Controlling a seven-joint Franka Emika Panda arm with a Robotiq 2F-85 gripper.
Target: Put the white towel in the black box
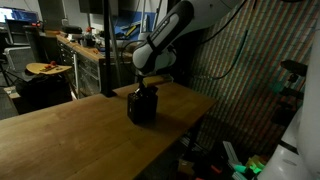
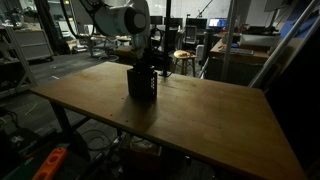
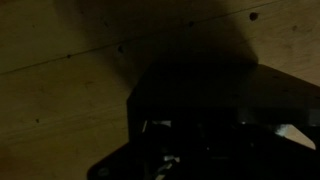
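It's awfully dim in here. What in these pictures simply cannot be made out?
- The white towel's full shape: only pale bits of it show; the black box's walls and the arm hide the rest in both exterior views.
- The jaws: their tips are hidden at the box's mouth in both exterior views.
- The box's inside: the wrist view is too dark to show it.

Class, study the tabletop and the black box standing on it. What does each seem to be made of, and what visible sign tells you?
Tabletop: wood, light brown, low sheen; long grain lines and small dark specks show in the wrist view.
Black box: stiff, matte black, with straight upright sides; perhaps plastic or fabric-covered board, but the dim light leaves it open.
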